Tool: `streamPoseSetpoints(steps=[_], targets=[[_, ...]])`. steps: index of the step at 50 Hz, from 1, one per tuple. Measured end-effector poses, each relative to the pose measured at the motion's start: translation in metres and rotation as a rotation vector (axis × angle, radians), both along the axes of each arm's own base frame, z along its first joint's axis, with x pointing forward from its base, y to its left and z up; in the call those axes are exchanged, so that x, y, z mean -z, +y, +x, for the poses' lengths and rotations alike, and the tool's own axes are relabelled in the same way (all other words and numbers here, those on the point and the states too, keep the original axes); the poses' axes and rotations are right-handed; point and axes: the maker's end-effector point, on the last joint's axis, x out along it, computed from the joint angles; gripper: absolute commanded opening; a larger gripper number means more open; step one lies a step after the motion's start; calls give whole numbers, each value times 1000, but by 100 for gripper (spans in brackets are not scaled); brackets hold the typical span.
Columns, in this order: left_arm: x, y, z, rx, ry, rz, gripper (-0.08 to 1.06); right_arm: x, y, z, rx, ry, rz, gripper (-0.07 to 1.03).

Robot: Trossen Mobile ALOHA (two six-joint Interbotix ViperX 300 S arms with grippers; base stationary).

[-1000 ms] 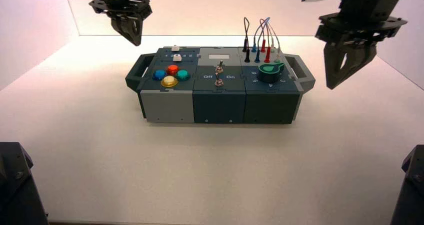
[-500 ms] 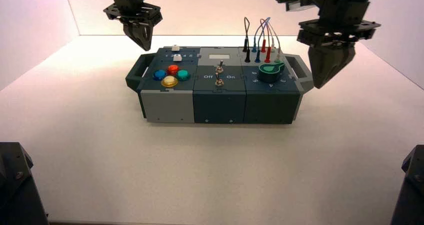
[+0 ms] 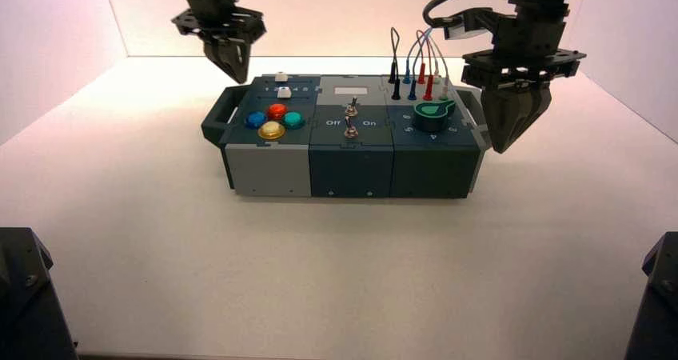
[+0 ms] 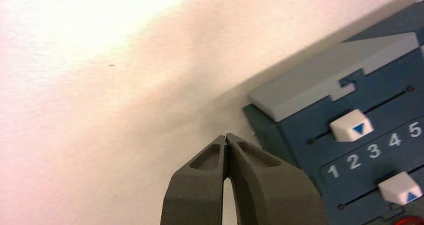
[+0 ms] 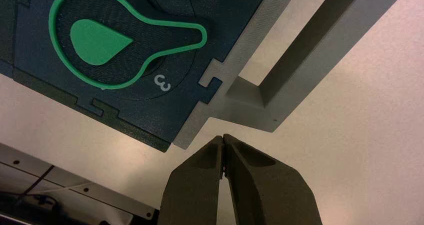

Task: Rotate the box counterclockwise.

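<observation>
Sitting mid-surface toward the far edge: the box [image 3: 352, 136] on a plain white surface [image 3: 336, 264], pale walls around. Left gripper [image 3: 232, 70] hangs beside its far-left corner, right gripper [image 3: 505, 140] beside its right handle [image 3: 486, 118]; both jaws pinched together, holding nothing.

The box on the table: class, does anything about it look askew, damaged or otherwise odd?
Nothing stands out. The dark teal and grey rectangular box sits flat and square on the white table, its looped wires plugged in. The shut left gripper hangs behind its far left corner, the shut right gripper beside its right handle.
</observation>
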Motion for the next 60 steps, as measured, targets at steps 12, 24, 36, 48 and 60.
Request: streamPoseSetpoints(steps=[12,24,36,48,60], targets=[[5,-5,-12,4,46,4,-3,1,0,5,-15,-28,-1,-2],[7,-3,-20,5,75,9,-3,4,-2,11,-40,-61,-11,-2],[10,0,-34,2,121,16,-3,5,-2,16,-49,-87,-10,-2],[12,5,-50,-6,172,24,-3,0,1,31,-57,-135,-4,-2],[12,11,-66,-19,199,30,-3,-6,4,47,-61,-185,4,-2]])
